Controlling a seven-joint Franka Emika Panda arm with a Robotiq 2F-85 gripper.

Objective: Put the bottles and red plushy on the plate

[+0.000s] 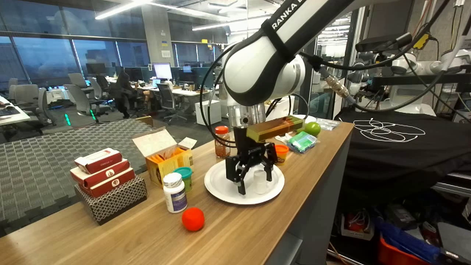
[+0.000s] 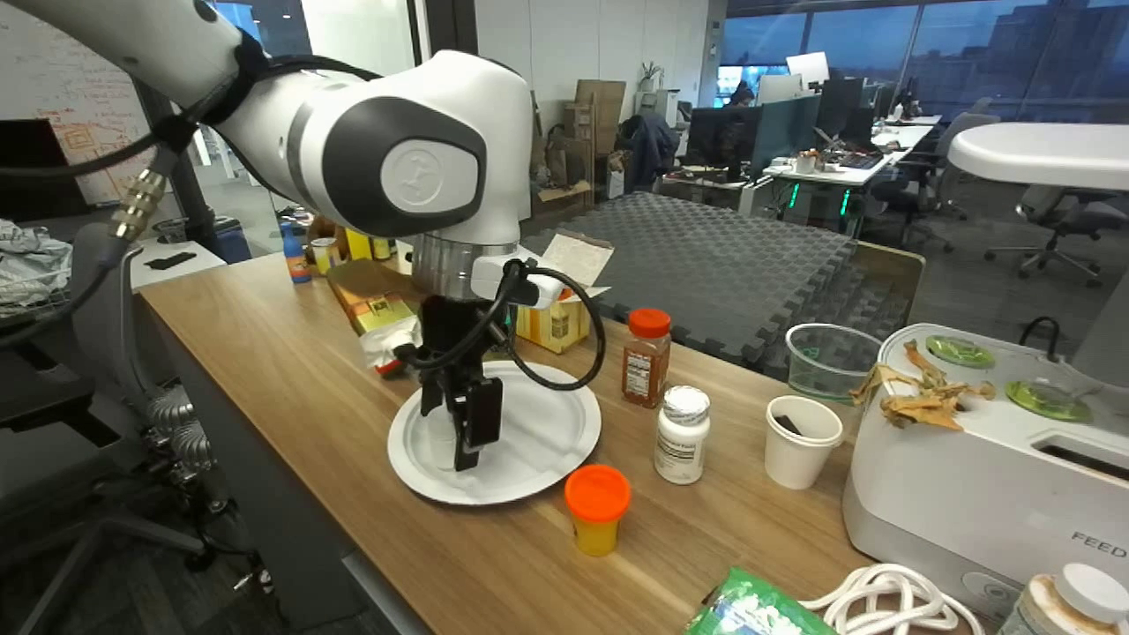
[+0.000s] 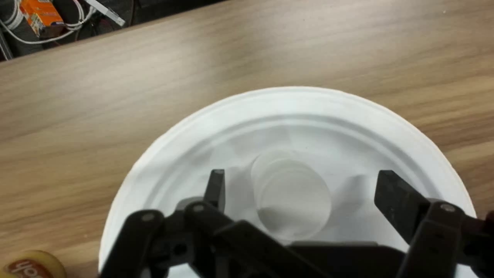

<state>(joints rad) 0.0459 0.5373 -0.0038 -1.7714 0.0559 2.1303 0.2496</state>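
On the white plate (image 1: 217, 186) a small white cup (image 1: 260, 183) stands upright. My gripper (image 3: 303, 189) is down over it, one finger to each side. Space shows between both fingertips and the cup's white rim (image 3: 297, 200) in the wrist view, so nothing is gripped. Beside the plate lies the red plushy (image 1: 193, 219). Near it are a white bottle with a purple label (image 1: 175, 193) and a teal-capped bottle (image 1: 186, 178). A red-capped bottle (image 2: 646, 357), another white bottle (image 2: 682, 437) and an orange-capped bottle (image 2: 597, 507) also surround the plate.
A yellow open box (image 1: 171, 163) and red-and-white boxes (image 1: 105, 173) stand along the table's side. A paper cup (image 2: 801, 441), a white appliance (image 2: 997, 494), a green packet (image 2: 758, 608) and white cord (image 2: 891, 600) lie beyond. The table edge (image 3: 115, 33) runs past the plate.
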